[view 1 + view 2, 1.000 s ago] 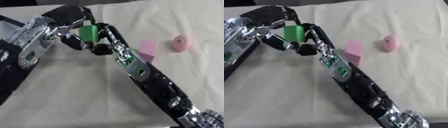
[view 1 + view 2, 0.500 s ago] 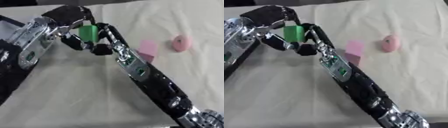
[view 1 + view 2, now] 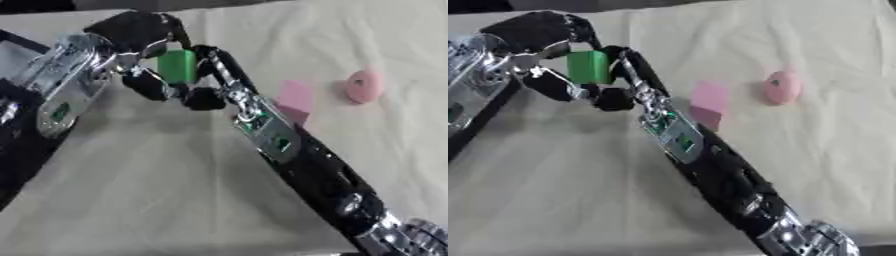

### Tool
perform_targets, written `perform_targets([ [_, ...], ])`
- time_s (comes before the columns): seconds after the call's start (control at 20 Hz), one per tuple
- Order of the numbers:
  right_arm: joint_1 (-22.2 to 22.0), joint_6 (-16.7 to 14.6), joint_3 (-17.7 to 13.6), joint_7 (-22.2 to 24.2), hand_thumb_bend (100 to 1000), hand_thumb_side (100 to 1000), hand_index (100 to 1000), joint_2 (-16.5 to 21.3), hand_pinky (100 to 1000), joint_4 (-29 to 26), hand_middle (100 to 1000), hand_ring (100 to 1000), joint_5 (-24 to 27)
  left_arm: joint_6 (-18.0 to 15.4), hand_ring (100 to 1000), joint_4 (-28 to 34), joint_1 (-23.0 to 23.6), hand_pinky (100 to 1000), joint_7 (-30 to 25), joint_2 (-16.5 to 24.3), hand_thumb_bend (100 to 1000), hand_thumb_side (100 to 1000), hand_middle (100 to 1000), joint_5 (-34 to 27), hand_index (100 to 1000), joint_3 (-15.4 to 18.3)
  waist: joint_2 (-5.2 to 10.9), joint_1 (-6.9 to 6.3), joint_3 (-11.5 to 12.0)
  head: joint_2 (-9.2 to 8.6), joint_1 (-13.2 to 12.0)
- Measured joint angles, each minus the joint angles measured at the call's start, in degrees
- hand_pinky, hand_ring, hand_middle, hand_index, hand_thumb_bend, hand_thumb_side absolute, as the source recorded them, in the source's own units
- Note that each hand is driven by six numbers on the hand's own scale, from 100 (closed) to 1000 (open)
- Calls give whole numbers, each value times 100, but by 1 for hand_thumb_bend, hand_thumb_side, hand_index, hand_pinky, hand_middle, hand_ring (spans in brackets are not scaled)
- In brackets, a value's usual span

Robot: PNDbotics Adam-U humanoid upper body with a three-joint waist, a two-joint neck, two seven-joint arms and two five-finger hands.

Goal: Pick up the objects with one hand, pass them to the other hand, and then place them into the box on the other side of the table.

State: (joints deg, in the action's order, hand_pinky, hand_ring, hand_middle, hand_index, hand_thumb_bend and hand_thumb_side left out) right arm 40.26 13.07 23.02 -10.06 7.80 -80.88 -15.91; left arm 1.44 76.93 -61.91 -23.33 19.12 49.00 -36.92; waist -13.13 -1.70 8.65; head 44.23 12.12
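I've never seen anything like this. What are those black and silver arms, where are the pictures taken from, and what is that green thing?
The arms belong to a humanoid robot steered by a person. Both pictures come from a stereo camera in its head, looking down at a cloth-covered table. The left hand and right hand meet around a green block, both with fingers on it, apparently mid-handover. On the cloth lie a pink block and a round pink piece, apart from each other.

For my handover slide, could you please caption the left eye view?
Both robot hands, left and right, meet around a green block above the cloth-covered table; two pink objects wait nearby.
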Motion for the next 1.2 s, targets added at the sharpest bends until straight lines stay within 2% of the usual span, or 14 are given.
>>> perform_targets([
  [0.3, -1, 9, 32, -6, 100, 100, 535, 8, 720, -5, 535, 521, 2, -44, 786, 7, 0, 762, -126, 19, 746, 414, 768, 30, 781, 1, 0, 0, 10, 0, -12],
  [0.65, -16, 13, 47, -8, 100, 100, 535, 8, 718, -23, 535, 520, 5, -94, 787, 33, 0, 759, -221, 28, 758, 399, 768, 98, 779, 1, -3, 0, 10, 0, -26],
  [0.95, -25, 32, 67, -30, 100, 100, 534, 8, 716, -23, 534, 519, 11, -141, 782, 39, 0, 744, -174, -8, 724, 295, 753, 224, 761, 1, -4, 0, 0, 0, -38],
  [1.1, -27, 30, 67, -35, 100, 100, 533, 8, 715, -23, 534, 518, 17, -187, 770, 58, 0, 729, -122, -32, 658, 222, 729, 298, 735, 0, -4, 0, -4, 0, -39],
  [1.2, -32, 27, 69, -38, 100, 100, 533, 8, 715, -23, 534, 518, 24, -214, 764, 65, 0, 722, -92, -42, 648, 202, 714, 334, 719, 0, -4, 0, -5, 0, -40],
])
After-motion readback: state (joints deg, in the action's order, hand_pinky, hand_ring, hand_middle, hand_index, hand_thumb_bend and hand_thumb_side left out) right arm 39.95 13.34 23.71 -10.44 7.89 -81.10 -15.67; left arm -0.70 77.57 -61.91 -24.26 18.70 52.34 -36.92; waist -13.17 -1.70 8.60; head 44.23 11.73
